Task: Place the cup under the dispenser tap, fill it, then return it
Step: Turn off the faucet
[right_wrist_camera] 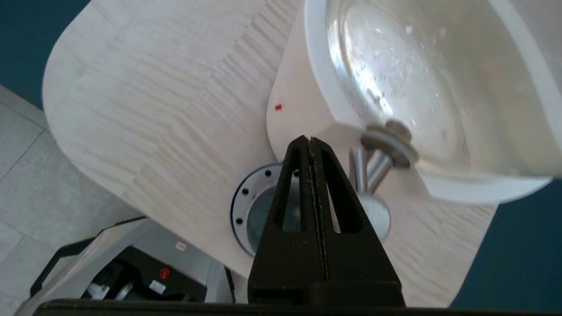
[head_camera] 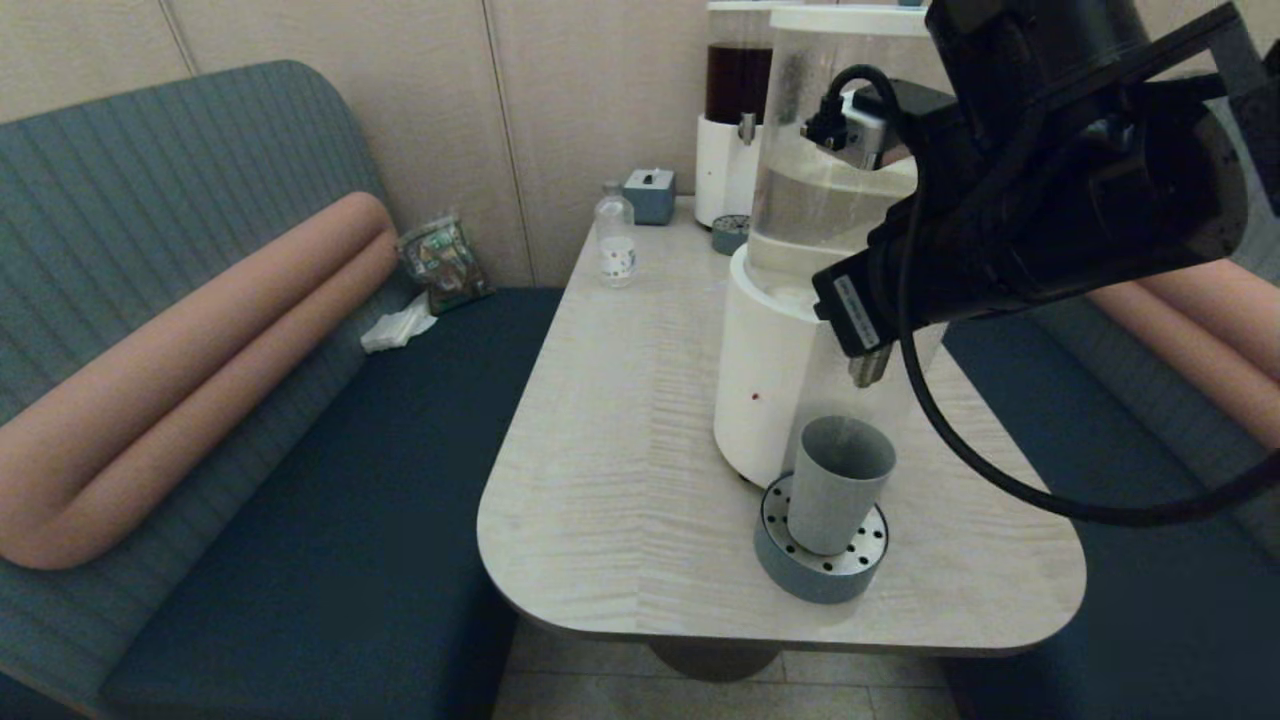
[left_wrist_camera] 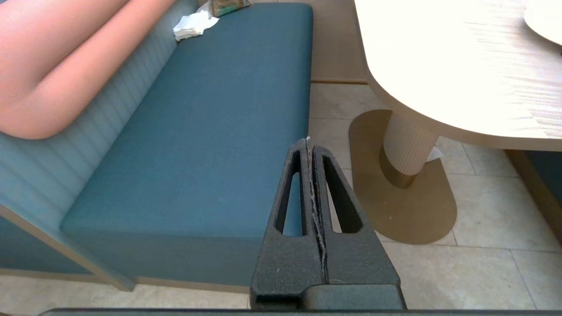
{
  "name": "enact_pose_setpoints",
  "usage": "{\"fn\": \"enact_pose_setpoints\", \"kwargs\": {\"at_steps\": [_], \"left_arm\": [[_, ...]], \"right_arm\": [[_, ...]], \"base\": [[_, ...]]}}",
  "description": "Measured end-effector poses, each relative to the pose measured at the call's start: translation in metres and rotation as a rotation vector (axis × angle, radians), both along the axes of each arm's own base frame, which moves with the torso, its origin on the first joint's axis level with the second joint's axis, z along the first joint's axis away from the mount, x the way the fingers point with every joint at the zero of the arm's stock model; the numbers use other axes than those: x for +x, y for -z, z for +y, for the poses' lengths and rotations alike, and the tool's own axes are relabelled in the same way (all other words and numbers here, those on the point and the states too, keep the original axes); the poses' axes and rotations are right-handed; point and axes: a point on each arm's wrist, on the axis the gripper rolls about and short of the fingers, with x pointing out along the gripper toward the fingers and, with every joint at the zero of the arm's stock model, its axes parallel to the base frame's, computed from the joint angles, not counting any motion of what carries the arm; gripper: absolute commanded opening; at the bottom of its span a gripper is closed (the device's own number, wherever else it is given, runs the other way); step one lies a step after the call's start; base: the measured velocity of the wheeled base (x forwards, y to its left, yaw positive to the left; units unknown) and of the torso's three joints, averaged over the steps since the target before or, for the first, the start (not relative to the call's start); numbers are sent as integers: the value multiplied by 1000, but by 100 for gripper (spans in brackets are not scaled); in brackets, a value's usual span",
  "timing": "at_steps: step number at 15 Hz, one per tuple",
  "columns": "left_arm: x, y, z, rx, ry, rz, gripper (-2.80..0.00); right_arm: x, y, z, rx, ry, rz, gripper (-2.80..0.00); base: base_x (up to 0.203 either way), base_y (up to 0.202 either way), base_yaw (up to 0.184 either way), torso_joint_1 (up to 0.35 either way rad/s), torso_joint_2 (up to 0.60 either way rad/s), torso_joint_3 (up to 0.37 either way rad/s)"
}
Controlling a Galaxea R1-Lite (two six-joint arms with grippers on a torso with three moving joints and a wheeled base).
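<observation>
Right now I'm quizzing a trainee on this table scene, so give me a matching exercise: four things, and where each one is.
Things:
1. cup
2. small bottle
3. left gripper
4. right gripper

Places:
A. shut, beside the dispenser tap, above the cup
B. standing on the round drip tray
C. shut, low beside the table, over the bench seat's edge
D. far end of the table

Pairs: 1-B, 2-D, 3-C, 4-A

No legible text on any label.

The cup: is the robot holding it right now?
No: the cup stands free on the round drip tray, and the right gripper, fingers shut on nothing, is up by the dispenser tap.
</observation>
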Motion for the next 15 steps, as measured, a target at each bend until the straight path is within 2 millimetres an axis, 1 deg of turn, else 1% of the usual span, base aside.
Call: {"fn": "enact_pose_setpoints", "kwargs": {"at_steps": [2,8,15], "left_arm": [[0,0,0,0,0,0,-280],[0,0,0,0,0,0,-280],[0,0,0,-1,0,0,-280]], "right_arm": [[4,2,1,0,9,-2,-280],[17,6,-5,-7,73,-17,-280],[21,7,-9,-25,115,-24,-280]], "base": [[0,0,0,0,0,0],[0,0,0,0,0,0],[0,0,0,0,0,0]]}}
